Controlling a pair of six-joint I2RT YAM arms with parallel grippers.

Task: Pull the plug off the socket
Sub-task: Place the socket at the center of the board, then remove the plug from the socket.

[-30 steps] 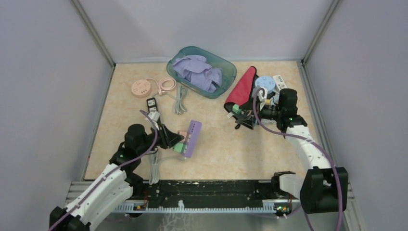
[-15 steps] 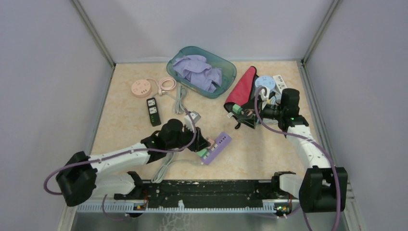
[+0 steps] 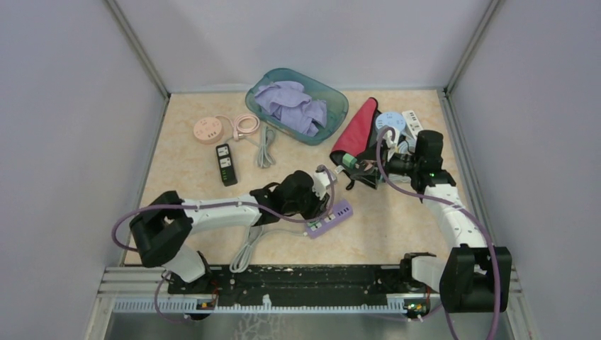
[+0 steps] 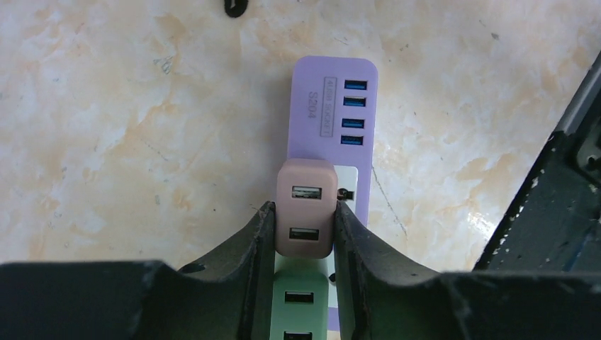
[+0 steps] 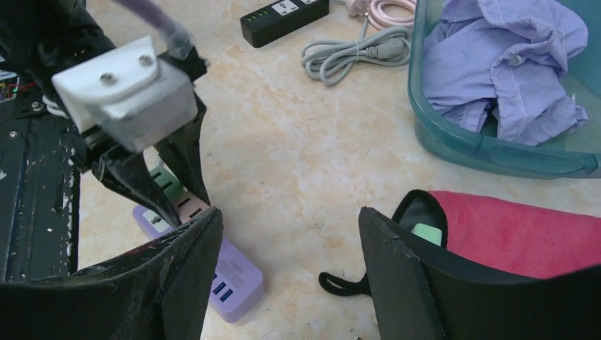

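A purple socket strip (image 3: 333, 217) (image 4: 333, 106) lies flat near the table's middle. A pink plug (image 4: 306, 212) and a green plug (image 4: 299, 301) to its left sit side by side in the strip. My left gripper (image 3: 317, 205) (image 4: 301, 207) is shut on the pink plug, one finger pressed against each of its sides. My right gripper (image 3: 352, 172) (image 5: 289, 216) hangs open and empty above the table to the strip's right, by a red pouch (image 3: 358, 127). The right wrist view shows the strip (image 5: 234, 273) and the left gripper's fingers (image 5: 177, 170) at lower left.
A teal basin (image 3: 333, 95) of purple cloth stands at the back. A pink round socket (image 3: 208, 130), a black power strip (image 3: 225, 163) and a coiled grey cable (image 3: 265, 145) lie back left. The strip's grey cord (image 3: 244, 244) trails toward the near edge. A black strap loop (image 5: 340, 283) lies by the pouch.
My left arm has swung from the left side to the table's middle, carrying the purple strip and its plugs along. The right arm has barely moved.
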